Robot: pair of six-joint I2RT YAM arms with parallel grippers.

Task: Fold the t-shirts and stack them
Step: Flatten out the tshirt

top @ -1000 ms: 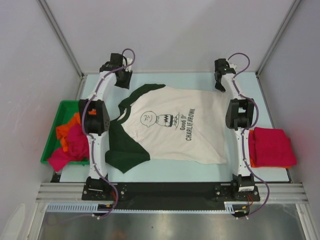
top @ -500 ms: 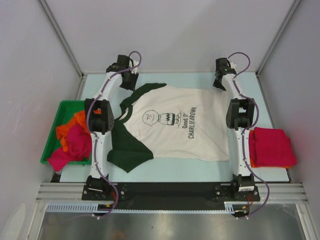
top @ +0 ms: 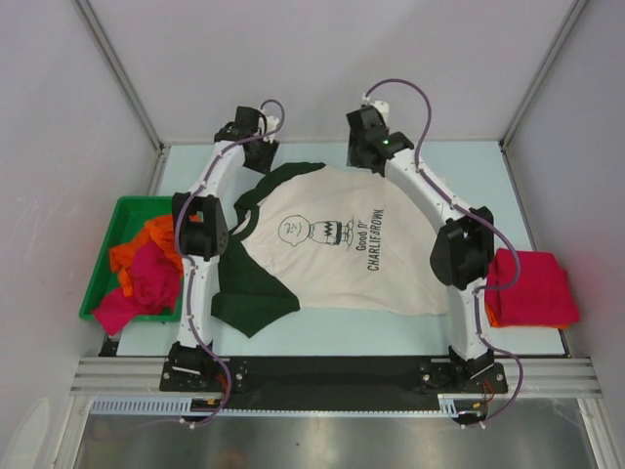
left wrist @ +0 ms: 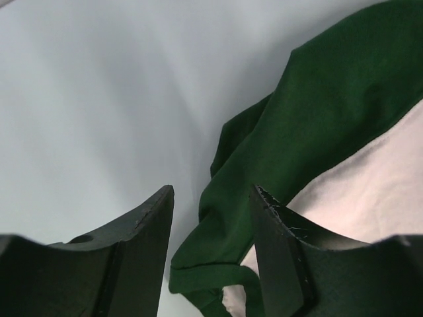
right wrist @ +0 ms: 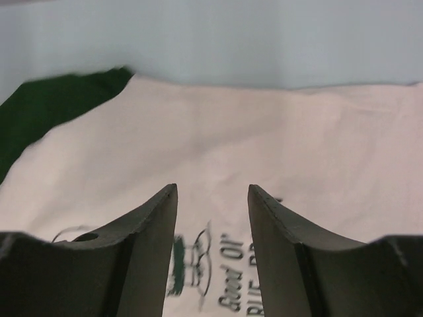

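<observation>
The cream t-shirt [top: 332, 244] with dark green sleeves and a black cartoon print lies flat in the middle of the table, print up. My left gripper [top: 260, 159] hovers at the shirt's far left, open, with the rumpled green sleeve [left wrist: 264, 198] below and between its fingers and nothing held. In the left wrist view the gripper [left wrist: 211, 193] shows a clear gap. My right gripper [top: 370, 159] hangs over the shirt's far edge, open [right wrist: 212, 189] above the print [right wrist: 228, 284]. Orange [top: 137, 249] and pink [top: 146, 283] t-shirts lie in a heap on the left. A folded crimson t-shirt [top: 532, 288] rests at the right.
A green plastic bin [top: 103, 269] at the table's left edge holds the orange and pink heap. An orange layer [top: 495, 318] peeks out under the crimson fold. White walls and metal frame posts close in the back and sides.
My right gripper opened, let go of the shirt's far right corner and swung left to the middle of its far edge. My left gripper opened wider and shifted slightly right.
</observation>
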